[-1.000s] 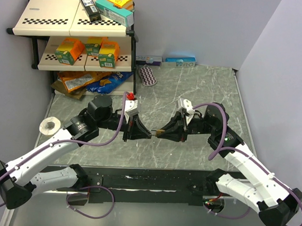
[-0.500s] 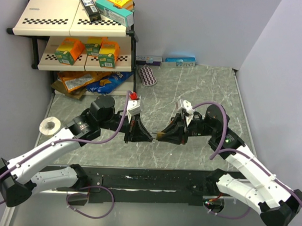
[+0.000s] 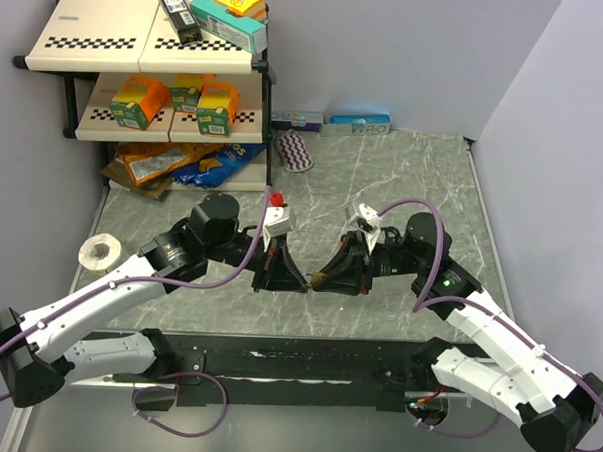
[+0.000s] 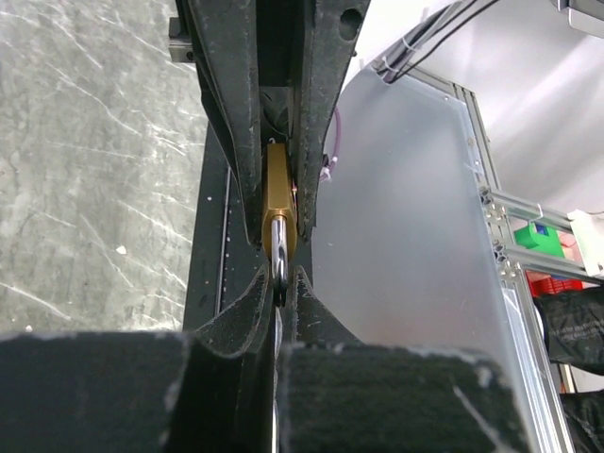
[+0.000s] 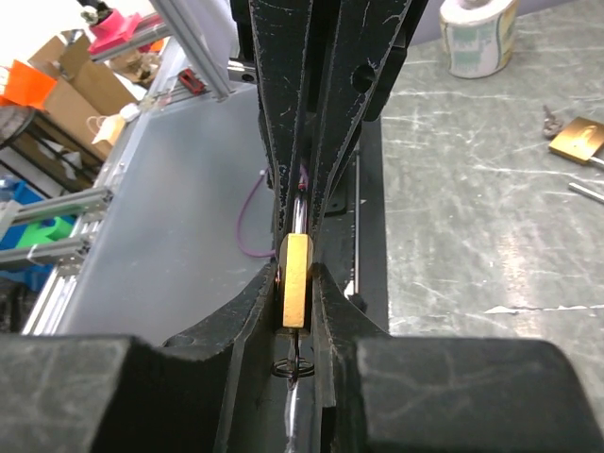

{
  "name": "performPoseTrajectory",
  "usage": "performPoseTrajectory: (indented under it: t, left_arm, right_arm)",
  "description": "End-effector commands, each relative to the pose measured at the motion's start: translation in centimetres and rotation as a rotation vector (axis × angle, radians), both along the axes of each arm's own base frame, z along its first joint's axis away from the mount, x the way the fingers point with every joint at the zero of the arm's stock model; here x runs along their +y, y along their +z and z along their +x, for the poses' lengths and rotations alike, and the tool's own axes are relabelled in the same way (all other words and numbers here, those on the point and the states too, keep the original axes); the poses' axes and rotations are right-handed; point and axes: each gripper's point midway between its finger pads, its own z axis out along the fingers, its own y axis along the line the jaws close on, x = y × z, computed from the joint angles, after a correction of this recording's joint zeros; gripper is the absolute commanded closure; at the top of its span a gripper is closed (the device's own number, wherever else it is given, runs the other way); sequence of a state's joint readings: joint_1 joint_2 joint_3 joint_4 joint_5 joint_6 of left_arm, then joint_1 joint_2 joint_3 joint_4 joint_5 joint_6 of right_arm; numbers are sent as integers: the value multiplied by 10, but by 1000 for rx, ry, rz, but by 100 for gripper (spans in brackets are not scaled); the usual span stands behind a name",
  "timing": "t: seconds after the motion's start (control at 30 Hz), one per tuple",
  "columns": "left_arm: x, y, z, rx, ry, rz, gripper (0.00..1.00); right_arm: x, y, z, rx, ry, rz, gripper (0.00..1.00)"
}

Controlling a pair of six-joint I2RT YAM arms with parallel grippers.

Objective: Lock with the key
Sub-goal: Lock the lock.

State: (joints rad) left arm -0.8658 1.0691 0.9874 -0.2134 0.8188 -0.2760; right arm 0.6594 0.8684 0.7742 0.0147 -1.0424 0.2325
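Observation:
A brass padlock [image 5: 294, 278] hangs in mid-air between my two grippers, above the table's near middle. My right gripper [image 5: 295, 283] is shut on its brass body. The key [image 5: 296, 342] sticks out of the lock's underside, its wire ring [image 5: 294, 366] dangling between my fingers. My left gripper [image 4: 279, 281] is shut on the steel shackle [image 4: 279, 247], with the brass body [image 4: 279, 200] just beyond it. In the top view the left gripper [image 3: 297, 280] and right gripper [image 3: 325, 279] meet tip to tip.
A tape roll [image 3: 100, 251] lies left of the left arm. A second brass padlock [image 5: 578, 140] lies on the table near it. A shelf rack [image 3: 139, 49] with boxes stands back left, snack bags [image 3: 174, 162] under it. A patterned pouch [image 3: 295, 151] lies by the back wall.
Both grippers, still joined at the padlock, have shifted a little towards the near edge. The left arm reached further out and the right moved slightly towards it. Neither grip changed.

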Motion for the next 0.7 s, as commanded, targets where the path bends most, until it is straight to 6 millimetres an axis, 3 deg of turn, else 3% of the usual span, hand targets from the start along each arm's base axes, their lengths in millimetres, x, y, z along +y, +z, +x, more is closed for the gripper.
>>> performPoseTrajectory:
  t: [0.0,0.2,0.43,0.47,0.5,0.6,0.67]
  left_arm:
    - [-43,47,6,-158,-23,-204,99]
    - [-26,31,5,-105,-6,-146,99]
    - [13,20,27,-87,72,-91,99]
    - [16,20,30,-78,75,-89,94]
    - [21,20,39,-42,111,-85,78]
    - [33,22,58,48,183,-115,46]
    - [37,33,67,40,220,-176,42]
  right_arm:
    - [27,33,-4,-165,51,147,100]
    - [21,28,2,-196,22,101,100]
    - [8,12,20,-164,-68,41,100]
    - [4,9,27,-140,-99,35,100]
    - [4,11,32,-135,-123,44,100]
    - [-1,15,53,-75,-196,61,100]
    - [-4,20,62,-38,-235,80,100]
